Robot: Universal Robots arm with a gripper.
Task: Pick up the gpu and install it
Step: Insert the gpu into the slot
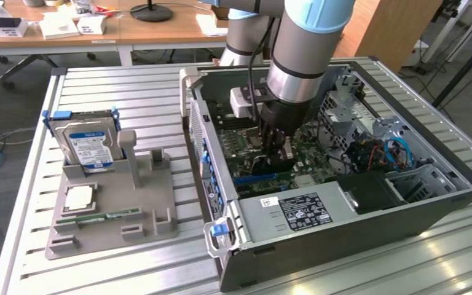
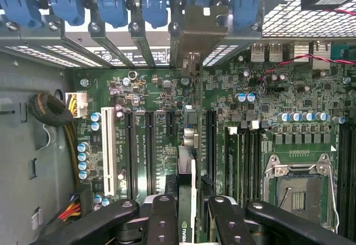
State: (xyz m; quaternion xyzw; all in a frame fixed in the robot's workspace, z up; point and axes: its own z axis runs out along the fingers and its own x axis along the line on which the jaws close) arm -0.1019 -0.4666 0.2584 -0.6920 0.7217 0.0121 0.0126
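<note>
The pincer [image 1: 275,150] grips the graphics card [image 2: 186,172] on its edge, low inside the open computer case [image 1: 432,203], over the green board [image 2: 139,89]. The case lies on a grey slatted counter [image 1: 121,86], beside a holder [image 1: 113,203] with a hard drive [image 1: 88,144]. Wooden desks [image 1: 162,31] stand behind.

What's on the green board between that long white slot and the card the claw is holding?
Two long black slots run side by side there, between the white slot and the card. The wrist view shows this.
</note>
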